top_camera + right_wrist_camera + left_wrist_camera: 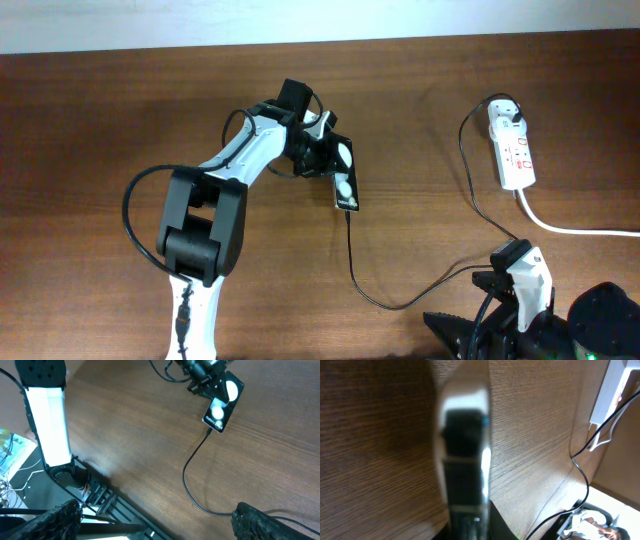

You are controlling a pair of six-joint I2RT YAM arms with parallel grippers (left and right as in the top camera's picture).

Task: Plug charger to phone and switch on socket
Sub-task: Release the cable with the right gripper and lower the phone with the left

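The phone point(345, 180) lies near the centre. Your left gripper point(312, 148) sits against its far end; you cannot tell from these views whether the fingers are clamped on it or only touching. The charger point(352, 250) meets the phone's near end, loops toward you, then runs right and away to the socket point(512, 150) at the far right, so the plugging looks done or nearly so. Switching the socket on remains. Your right gripper point(156, 506), fingers spread wide and holding nothing, waits near right; reach it far and press down squarely.
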